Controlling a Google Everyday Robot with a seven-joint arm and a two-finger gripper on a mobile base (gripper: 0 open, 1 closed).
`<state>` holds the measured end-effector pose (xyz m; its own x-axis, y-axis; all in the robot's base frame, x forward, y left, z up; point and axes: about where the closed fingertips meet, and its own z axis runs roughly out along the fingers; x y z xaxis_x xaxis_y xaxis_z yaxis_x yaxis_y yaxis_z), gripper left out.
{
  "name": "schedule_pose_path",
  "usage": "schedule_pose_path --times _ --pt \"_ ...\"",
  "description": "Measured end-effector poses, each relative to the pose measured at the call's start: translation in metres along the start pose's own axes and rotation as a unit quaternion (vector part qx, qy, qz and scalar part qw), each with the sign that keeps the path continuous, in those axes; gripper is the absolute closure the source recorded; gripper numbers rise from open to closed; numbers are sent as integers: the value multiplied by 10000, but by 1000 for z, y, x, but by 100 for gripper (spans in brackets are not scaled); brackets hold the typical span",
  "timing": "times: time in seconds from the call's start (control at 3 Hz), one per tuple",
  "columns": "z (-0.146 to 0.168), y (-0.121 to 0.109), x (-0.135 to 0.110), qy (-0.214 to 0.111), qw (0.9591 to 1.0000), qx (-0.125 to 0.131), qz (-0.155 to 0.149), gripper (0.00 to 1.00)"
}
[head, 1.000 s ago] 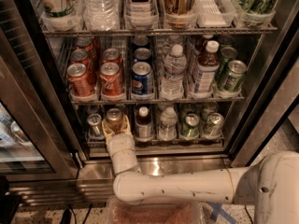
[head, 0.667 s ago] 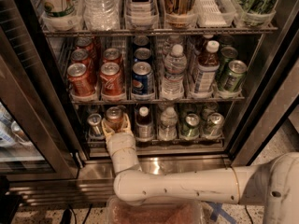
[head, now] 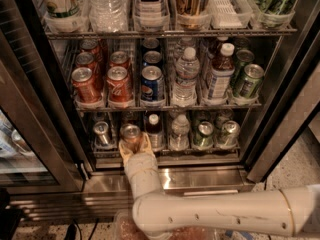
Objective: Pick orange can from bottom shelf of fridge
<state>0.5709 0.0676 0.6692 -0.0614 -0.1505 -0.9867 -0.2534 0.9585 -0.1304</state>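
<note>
Change: the gripper [head: 134, 142] and the orange can [head: 131, 132] have both slid a touch toward the front edge of the bottom shelf [head: 172, 152], while the silver can [head: 102, 132] beside them hasn't budged.
Meaning: the grasp looks made and the pull-out is starting.
Pincer: clenched on the orange can, one finger on each side.
Can: front edge, toward the left corner.
Hidden: the can's lower body sits behind the fingers, so whether it is lifted off the wires is unclear. The arm [head: 220, 216] is cut off at the right edge.
</note>
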Motion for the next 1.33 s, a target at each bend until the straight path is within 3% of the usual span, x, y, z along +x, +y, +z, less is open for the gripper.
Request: schedule_pose_path --times 0.33,0.67,1.0,1.33 --pt "-25 -12 5 500 9986 -187 -61 100" --pt "-34 -34 0 777 9962 -382 -119 100" --pt "-26 -76 -1 1123 9925 -425 -215 100" --pt "-20 -101 12 1671 9813 -826 -487 100"
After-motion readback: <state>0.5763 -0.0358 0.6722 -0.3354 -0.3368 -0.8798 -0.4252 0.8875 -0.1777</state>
